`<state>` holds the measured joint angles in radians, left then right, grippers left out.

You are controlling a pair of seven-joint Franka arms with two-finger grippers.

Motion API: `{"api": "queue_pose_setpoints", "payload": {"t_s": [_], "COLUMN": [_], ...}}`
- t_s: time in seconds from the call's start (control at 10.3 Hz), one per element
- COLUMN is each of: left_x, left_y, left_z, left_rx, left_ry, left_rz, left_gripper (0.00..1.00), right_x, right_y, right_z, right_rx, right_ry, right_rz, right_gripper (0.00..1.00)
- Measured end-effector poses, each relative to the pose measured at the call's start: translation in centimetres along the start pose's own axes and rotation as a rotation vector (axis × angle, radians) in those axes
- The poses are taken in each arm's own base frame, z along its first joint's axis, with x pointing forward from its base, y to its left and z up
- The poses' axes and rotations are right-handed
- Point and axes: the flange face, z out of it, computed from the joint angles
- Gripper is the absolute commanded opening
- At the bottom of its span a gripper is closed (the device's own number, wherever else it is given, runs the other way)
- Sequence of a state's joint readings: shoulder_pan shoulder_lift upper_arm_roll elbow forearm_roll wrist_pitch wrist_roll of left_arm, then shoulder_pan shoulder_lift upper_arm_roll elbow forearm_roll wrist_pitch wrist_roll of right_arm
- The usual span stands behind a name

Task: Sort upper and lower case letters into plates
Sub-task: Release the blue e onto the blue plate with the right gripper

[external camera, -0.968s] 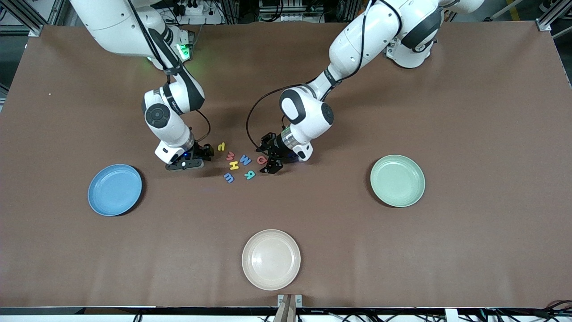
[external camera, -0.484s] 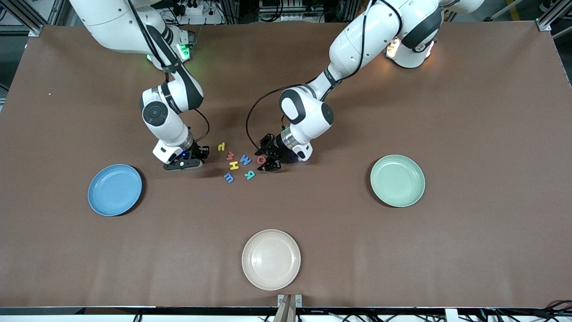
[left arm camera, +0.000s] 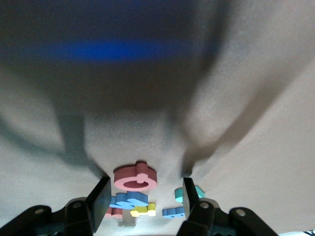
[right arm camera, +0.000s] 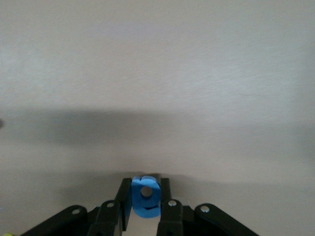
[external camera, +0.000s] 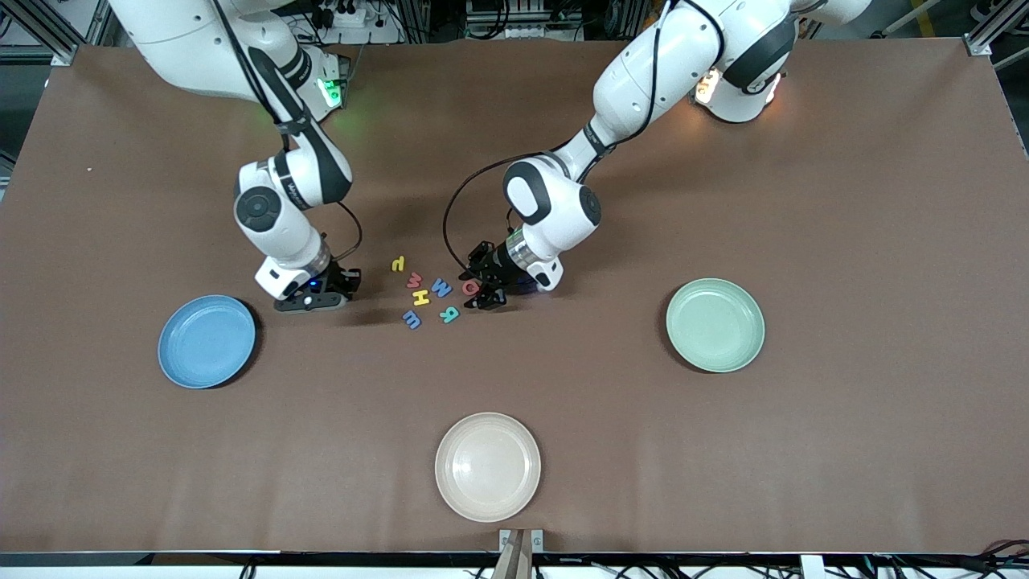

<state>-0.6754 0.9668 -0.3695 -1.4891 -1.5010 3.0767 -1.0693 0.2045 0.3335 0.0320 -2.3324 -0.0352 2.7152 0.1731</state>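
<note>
Shifted toward the sky blue plate [external camera: 207, 341], right gripper [external camera: 315, 297] pinches a blue letter [right arm camera: 145, 196] above the table [external camera: 844, 201]; left gripper [external camera: 481, 291] hovers part open over the red letter [left arm camera: 135, 177] among the letters.

Both arms are glossy white with rounded shells and dark grey bands at the joints. Thin black cables loop from forearms to wrists. Black two-finger grippers carry silver screws. One base glows green, the other orange.
</note>
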Motion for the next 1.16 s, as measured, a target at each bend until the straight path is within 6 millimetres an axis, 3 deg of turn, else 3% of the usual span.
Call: {"api": "queue_pose_setpoints", "payload": {"t_s": [0.39, 0.77, 0.87, 0.97, 1.07, 1.16], "left_x": [0.0, 0.2, 0.3, 0.4, 0.4, 0.4], "left_y": [-0.1, -0.4, -0.5, -0.7, -0.8, -0.9], "left_z": [0.0, -0.3, -0.5, -0.6, -0.8, -0.8], "left_rx": [0.002, 0.007, 0.01, 0.012, 0.014, 0.016], "left_ry": [0.001, 0.008, 0.013, 0.018, 0.021, 0.022], "left_rz": [0.0, 0.006, 0.008, 0.011, 0.014, 0.015], "left_gripper": [0.66, 0.66, 0.66, 0.66, 0.62, 0.47], "right_x": [2.9, 4.7, 4.9, 5.3, 5.8, 6.5], "right_y": [7.1, 17.7, 20.3, 22.0, 22.6, 22.5], "right_z": [-4.3, -6.9, -7.2, -7.4, -7.4, -7.5], "right_rx": [-0.016, -0.031, -0.042, -0.056, -0.067, -0.071], "right_ry": [-0.037, -0.005, 0.004, 0.007, 0.012, 0.018], "right_rz": [-0.062, -0.23, -0.266, -0.288, -0.299, -0.307], "right_gripper": [0.0, 0.0, 0.09, 0.7, 1.0, 1.0]}}
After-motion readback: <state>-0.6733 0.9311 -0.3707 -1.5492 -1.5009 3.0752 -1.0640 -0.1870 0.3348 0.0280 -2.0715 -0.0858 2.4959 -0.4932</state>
